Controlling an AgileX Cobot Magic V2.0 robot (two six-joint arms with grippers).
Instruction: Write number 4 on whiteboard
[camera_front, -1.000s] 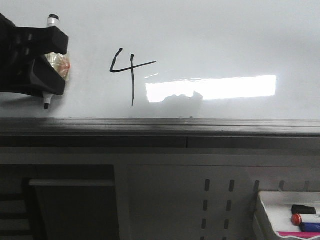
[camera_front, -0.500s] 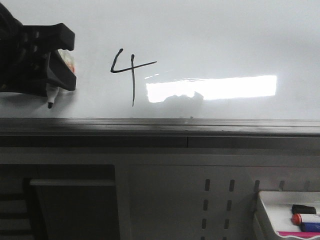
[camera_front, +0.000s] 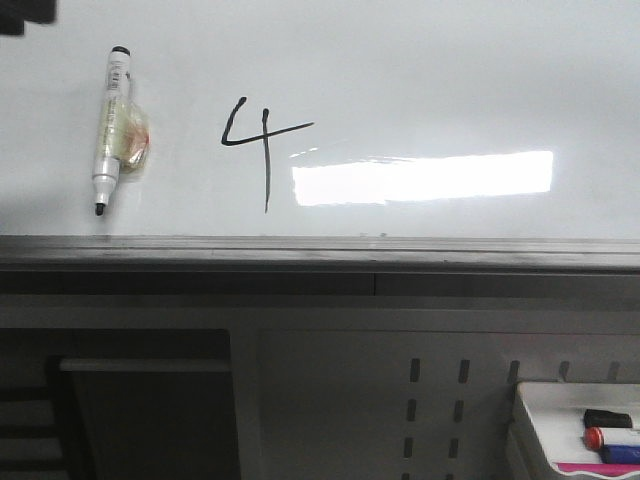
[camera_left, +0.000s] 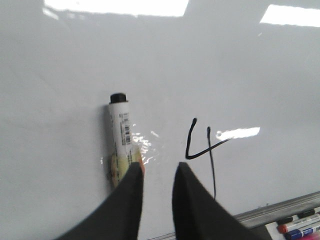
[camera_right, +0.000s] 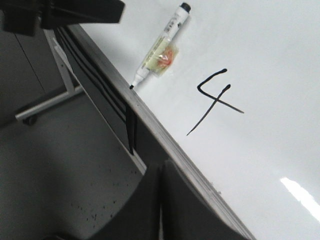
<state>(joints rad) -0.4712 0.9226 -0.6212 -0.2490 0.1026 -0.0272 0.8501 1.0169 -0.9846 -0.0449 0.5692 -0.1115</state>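
Front view, near to far. At 5 o'clock, nearest the camera, a small white tray (camera_front: 535, 425) holds capped markers (camera_front: 610, 438), well apart from the work area. Beyond it runs the dark grey lower rail (camera_front: 320, 255) of the whiteboard (camera_front: 450, 70), whose glossy surface fills the upper half of the view and carries a bright rectangular glare at 3 o'clock of the figure. The number 4 (camera_front: 258, 140) stands drawn in thin black line near the board's centre-left: open top, crossbar running right, long stem reaching down toward the rail. At 9 o'clock of the figure, near but not touching it, a white marker (camera_front: 110, 125) lies flat against the board, uncapped tip pointing to 6 o'clock, held by no gripper. In the left wrist view the left gripper (camera_left: 157, 172) hangs clear of the marker, fingers slightly parted and empty. In the right wrist view the right gripper (camera_right: 161, 172) has its fingers pressed together, empty, off the board's edge. Judged from the completed strokes and the released marker, the writing appears done; at most, withdrawal of the arms remains.
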